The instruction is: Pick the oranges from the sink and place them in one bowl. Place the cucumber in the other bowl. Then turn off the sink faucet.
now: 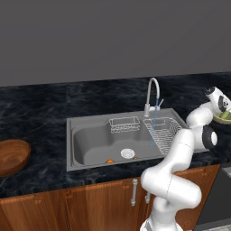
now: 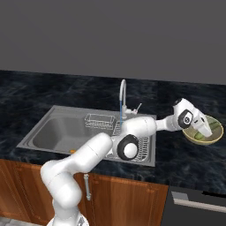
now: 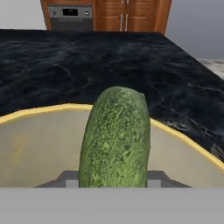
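Observation:
My gripper [image 3: 111,178] is shut on the dark green cucumber [image 3: 114,140] and holds it just inside the olive-yellow bowl [image 3: 41,110]. This bowl [image 2: 212,139] stands on the counter right of the sink [image 2: 57,132], with my hand [image 2: 202,126] reaching down into it. In the left base view the bowl [image 1: 224,119] lies at the right edge under the gripper [image 1: 224,109]. An orange [image 1: 109,160] lies at the sink's [image 1: 90,140] front wall. The brown wooden bowl [image 1: 11,155] sits far left. Water runs blue from the chrome faucet [image 1: 153,92].
A wire basket [image 1: 124,124] hangs at the sink's back and a ribbed drainer [image 1: 162,131] fills its right part. Dark marble counter [image 2: 176,159] surrounds the basin. Wooden cabinet doors [image 1: 90,205] run below, and an oven top [image 2: 198,203] shows at the lower right.

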Robot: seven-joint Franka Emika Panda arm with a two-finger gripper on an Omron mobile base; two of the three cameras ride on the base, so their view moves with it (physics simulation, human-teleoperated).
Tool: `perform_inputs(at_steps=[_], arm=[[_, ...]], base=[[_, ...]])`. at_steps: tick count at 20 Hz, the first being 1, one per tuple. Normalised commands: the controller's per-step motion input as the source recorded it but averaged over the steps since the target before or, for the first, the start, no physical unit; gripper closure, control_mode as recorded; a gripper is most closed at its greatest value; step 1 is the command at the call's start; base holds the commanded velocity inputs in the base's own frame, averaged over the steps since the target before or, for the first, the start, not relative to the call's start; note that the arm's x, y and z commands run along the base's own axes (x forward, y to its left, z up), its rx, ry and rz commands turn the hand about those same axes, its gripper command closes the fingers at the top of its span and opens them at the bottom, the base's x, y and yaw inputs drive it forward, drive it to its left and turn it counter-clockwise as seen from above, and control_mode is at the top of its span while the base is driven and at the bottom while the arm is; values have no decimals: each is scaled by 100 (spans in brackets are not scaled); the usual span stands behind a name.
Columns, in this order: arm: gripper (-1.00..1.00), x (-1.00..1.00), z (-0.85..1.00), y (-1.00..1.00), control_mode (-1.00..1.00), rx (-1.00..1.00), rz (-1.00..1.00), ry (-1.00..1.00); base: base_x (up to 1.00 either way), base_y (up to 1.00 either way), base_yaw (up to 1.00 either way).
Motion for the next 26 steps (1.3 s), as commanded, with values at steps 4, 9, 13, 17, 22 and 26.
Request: perform_inputs(at_steps=[4,9,13,17,22,26], arm=[[-100,4,2,8,-100,0,0,10],[-100,6,26,16,-100,-1,2,9],[-100,0,33,8,-100,0,4,10],[-100,0,38,7,-100,0,3,12],[-100,-1,34,5,-100,0,1,13],[-100,-25,31,11,-100,0,0,9]], base=[[0,0,0],[0,0,0],[0,0,0],[0,0,0],[0,0,0],[0,0,0]])
